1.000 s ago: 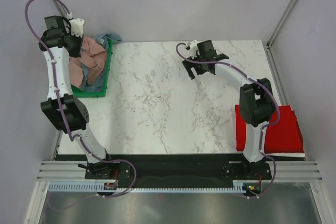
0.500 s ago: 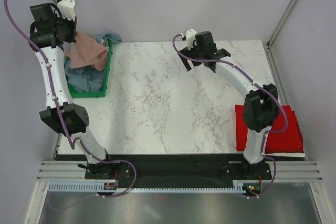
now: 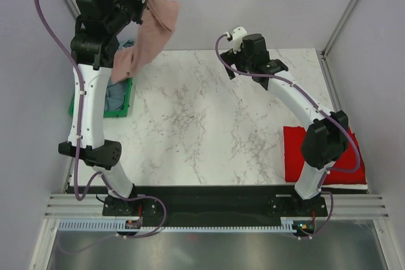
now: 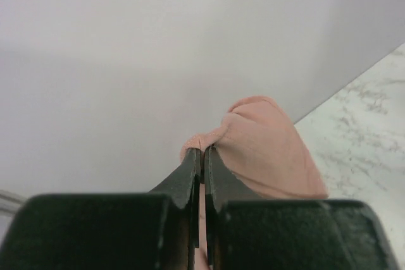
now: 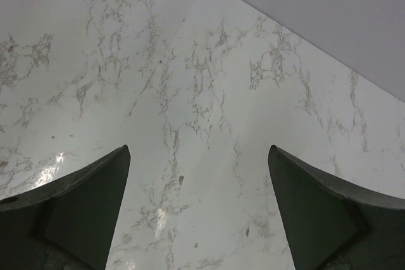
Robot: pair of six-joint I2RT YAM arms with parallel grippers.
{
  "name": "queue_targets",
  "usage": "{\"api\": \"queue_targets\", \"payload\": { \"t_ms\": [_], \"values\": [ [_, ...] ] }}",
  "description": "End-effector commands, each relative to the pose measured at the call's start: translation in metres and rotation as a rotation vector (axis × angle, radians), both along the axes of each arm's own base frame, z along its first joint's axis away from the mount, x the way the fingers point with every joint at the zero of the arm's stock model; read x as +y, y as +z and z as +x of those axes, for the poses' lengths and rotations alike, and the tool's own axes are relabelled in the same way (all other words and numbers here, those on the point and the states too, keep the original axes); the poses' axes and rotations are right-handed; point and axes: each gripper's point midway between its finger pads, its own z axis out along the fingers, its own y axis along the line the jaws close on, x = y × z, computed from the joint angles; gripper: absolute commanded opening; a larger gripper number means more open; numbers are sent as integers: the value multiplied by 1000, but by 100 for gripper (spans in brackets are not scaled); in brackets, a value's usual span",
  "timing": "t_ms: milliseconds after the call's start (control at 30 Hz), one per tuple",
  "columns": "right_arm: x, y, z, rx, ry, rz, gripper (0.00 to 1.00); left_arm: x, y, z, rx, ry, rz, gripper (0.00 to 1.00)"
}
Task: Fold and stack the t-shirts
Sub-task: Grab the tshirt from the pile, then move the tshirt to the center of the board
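Hanging from the raised left arm, the pink t-shirt (image 3: pixel 150 33) is soft, matte cloth, bunched into a limp, creased drape over the table's far left corner. From above, its lower end overlaps the far end of the bin. The green plastic bin (image 3: pixel 128 100) is a shallow rectangle with a crumpled grey-blue t-shirt (image 3: pixel 115 96) inside. The table (image 3: pixel 202 118) is smooth, slightly glossy white marble pattern with thin grey veins. At the near right edge the red t-shirt (image 3: pixel 297 156) lies flat in a neat, square fold.

The left arm stands nearly upright, with the left gripper (image 4: pixel 202 152) held high and its dark jaws pressed together on a pinch of the pink cloth. The right arm reaches forward over the far middle of the table. The right gripper (image 5: pixel 197 150) points down at bare marble, its jaws spread wide and holding nothing.

Three t-shirts, two arms, one bin.
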Motion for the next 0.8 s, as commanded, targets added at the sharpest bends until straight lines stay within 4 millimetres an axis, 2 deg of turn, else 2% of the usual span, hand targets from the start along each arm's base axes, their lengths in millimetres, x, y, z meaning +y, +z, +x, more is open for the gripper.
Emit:
{"api": "queue_targets", "payload": {
  "t_ms": [0,67,100,133,267,367,433,533,633,667,700,733,767],
  "values": [
    [3,31,-13,-61,43,42,98,-1,112,-56,-355,18,-29,2],
    [-3,34,-17,-72,28,26,98,-7,129,-71,-406,8,-46,2],
    [-5,30,-18,-65,25,19,98,-15,132,-77,-414,-14,-50,2],
    [-7,32,-21,-69,23,23,98,-15,136,-86,-427,-16,-47,2],
    [-10,33,-29,-68,28,34,98,-20,137,-99,-425,-39,-52,2],
    [-14,34,-33,-69,26,27,98,-24,146,-113,-450,-72,-65,2],
    [-14,31,-35,-63,28,24,98,-33,151,-122,-469,-120,-63,2],
    [-15,29,-41,-59,46,10,98,-42,143,-119,-442,-144,-67,2],
    [-21,27,-50,-64,83,-43,98,-56,109,-107,-330,-189,-62,2],
    [-22,24,-56,-52,102,-65,98,-66,80,-94,-251,-211,-48,2],
    [-24,15,-62,-35,125,-87,98,-68,67,-93,-213,-219,-50,2],
    [-22,21,-71,-44,166,-86,98,-72,49,-88,-160,-226,-62,2],
    [-23,16,-78,-32,192,-106,98,-79,10,-74,-63,-235,-51,2]
  ]
}}
